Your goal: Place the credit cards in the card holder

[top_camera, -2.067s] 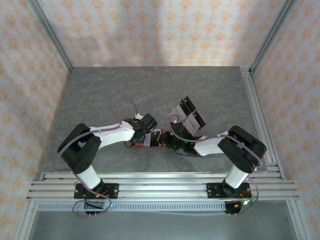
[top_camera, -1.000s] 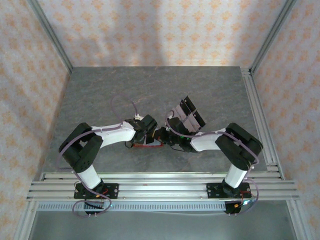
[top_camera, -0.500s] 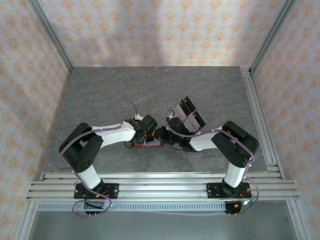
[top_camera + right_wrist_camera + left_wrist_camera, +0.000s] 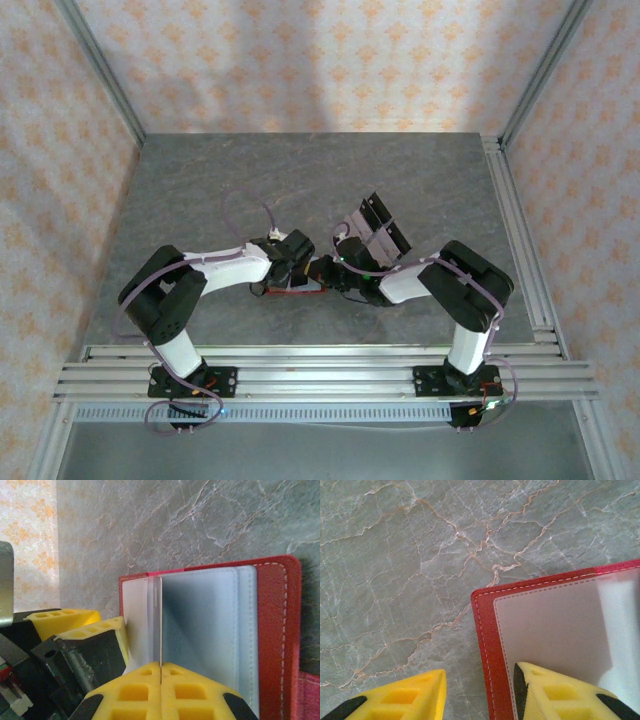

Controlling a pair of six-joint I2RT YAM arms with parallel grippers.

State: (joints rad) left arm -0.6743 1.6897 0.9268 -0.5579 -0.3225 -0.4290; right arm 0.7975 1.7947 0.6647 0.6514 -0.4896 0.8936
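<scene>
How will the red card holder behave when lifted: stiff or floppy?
Probably floppy: the card holder has a thin leaf standing upright in the right pincer. Likely light, being thin; it may slide on the smooth table.

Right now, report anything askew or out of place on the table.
Nothing spilled or damaged. The pale grey-pink, black-banded credit cards lie in a slanted, fanned pile near the open red folding card holder; the right claw pinches one pale inner leaf upright.
</scene>
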